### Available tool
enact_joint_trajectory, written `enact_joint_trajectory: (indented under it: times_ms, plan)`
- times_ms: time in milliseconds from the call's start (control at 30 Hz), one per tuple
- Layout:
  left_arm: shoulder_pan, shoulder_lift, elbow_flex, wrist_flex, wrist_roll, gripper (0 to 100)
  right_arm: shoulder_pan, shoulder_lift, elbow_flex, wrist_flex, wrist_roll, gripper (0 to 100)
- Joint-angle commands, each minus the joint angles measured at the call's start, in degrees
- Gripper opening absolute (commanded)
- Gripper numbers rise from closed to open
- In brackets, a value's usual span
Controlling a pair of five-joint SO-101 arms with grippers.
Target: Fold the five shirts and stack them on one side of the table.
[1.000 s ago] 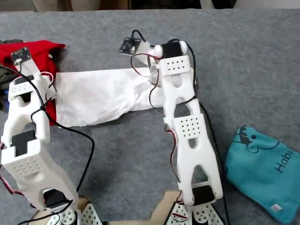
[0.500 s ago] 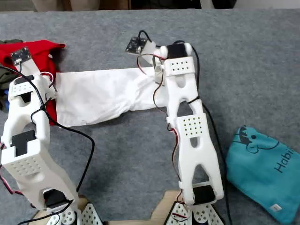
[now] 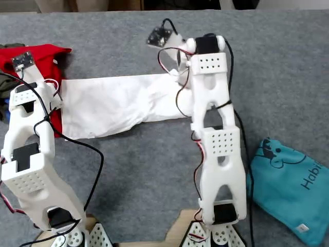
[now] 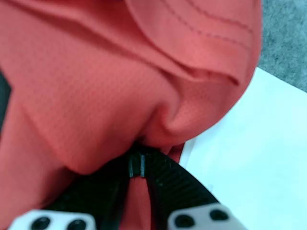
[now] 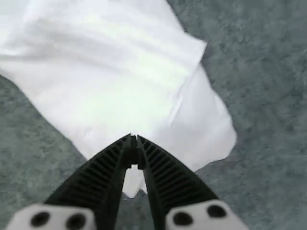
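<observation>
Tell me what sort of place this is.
Probably a robotics lab bench set up for a laundry-folding trial. There is a grey felt-covered table, the left arm and right arm stand at its near edge, and a white shirt, red shirt and teal shirt are on it.

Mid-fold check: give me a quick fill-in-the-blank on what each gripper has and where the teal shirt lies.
1. The left gripper is shut on ____ fabric.
2. The right gripper, at the white shirt, has its jaws ____.
3. The teal shirt lies beside the ____ arm's base.
Missing: red; shut; right.
</observation>
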Motion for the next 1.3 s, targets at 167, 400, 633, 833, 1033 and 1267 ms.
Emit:
enact_joint_trajectory:
  times_ms: [167,400,633,833,1033,1267]
  plan:
    - [1.0,-2.1,0.1,-0.8,0.0,2,0.8,-18.2,32.8,-3.3,-1.7,0.5]
    - [1.0,-2.2,0.1,-0.8,0.0,2,3.6,-17.2,44.2,-16.0,-1.4,0.5]
    - [0.9,-2.5,0.1,-0.8,0.0,2,4.3,-19.0,41.1,-6.9,0.1,0.5]
    - [0.6,-6.0,-2.9,4.7,0.0,2,3.7,-32.1,36.6,0.6,0.1,0.5]
    - [7.9,-16.3,-3.2,14.2,1.2,2,3.8,-33.0,38.5,-6.2,-1.8,0.5]
    - [20.4,-20.1,1.5,18.5,6.3,2,3.8,-20.3,43.2,-20.4,-7.1,0.5]
